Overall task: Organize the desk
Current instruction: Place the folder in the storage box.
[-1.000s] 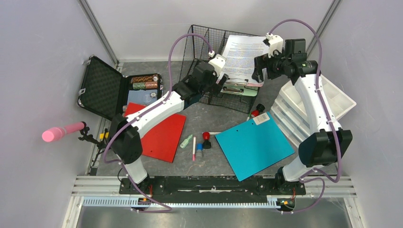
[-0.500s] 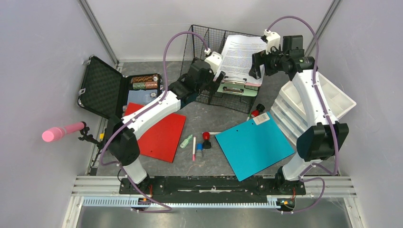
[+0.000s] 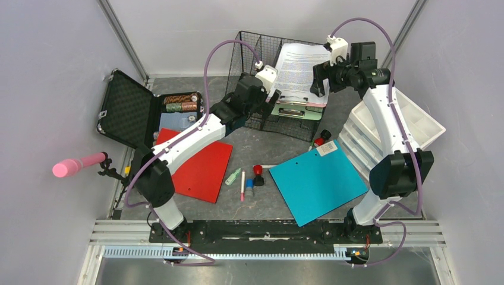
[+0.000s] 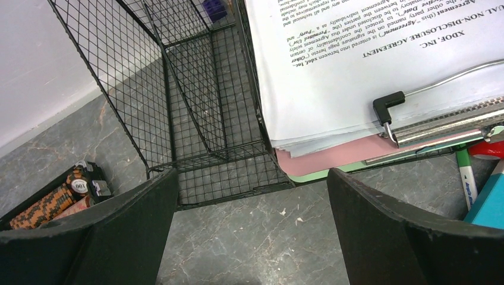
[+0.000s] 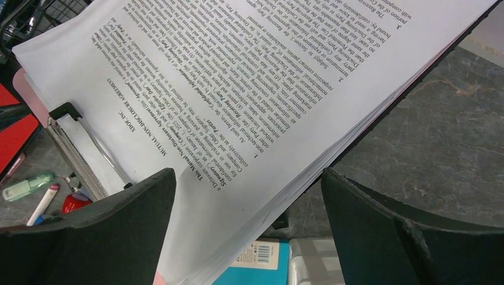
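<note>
wire basket point(image 3: 243, 65) on desk point(image 3: 261, 206) holds clipboard point(image 3: 300, 111), papers point(image 3: 303, 68)

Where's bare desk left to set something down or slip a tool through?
Bare desk lies between the wire basket and the pens; another strip runs between those pens and the rail. The gap between the red board and teal board is crowded with pens and stamps.

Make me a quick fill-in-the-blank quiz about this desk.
The flat plastic board beside the black foam-lined case is ____.
The stack of printed paper in the black wire basket is ____.
The left tool and the right tool both stand ____, holding nothing.
Missing words: red; white; open.
</note>
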